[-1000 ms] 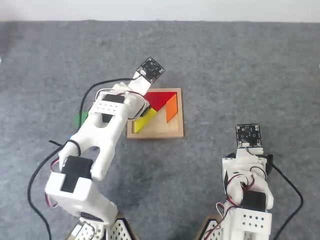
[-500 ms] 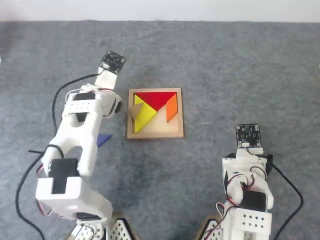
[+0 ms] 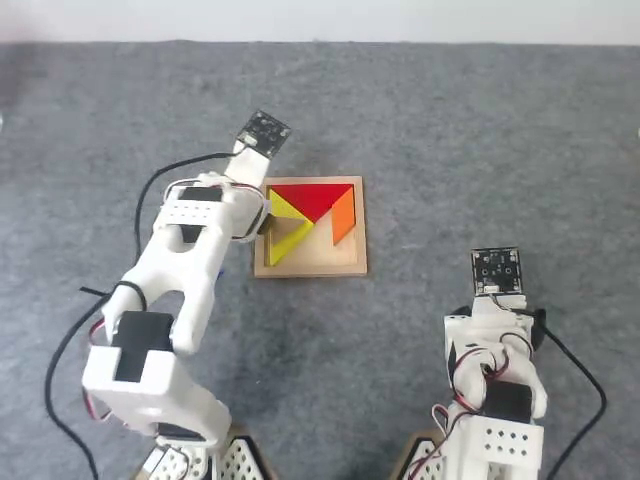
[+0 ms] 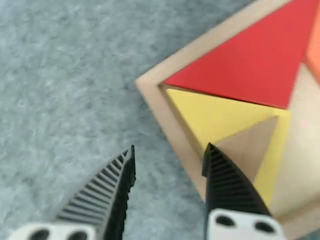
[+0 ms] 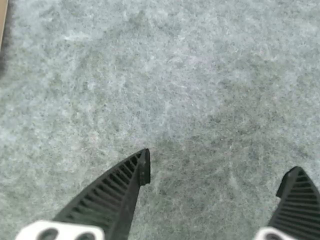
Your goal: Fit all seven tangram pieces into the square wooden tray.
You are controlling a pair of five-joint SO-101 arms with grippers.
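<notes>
My left gripper [image 4: 170, 146] hangs parted across the tray [image 4: 160, 107] rim: carpet [image 4: 60, 75] free outside, yellow piece [image 4: 210, 112] blocking inside. Bare wood lies free along the tray's near side. My right gripper [image 5: 221, 160] has open carpet all round

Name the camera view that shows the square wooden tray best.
The high view: the square wooden tray lies almost whole there, only one edge under the left arm. The left wrist view shows one corner; the right wrist view catches a thin wooden sliver, probably its rim.
</notes>
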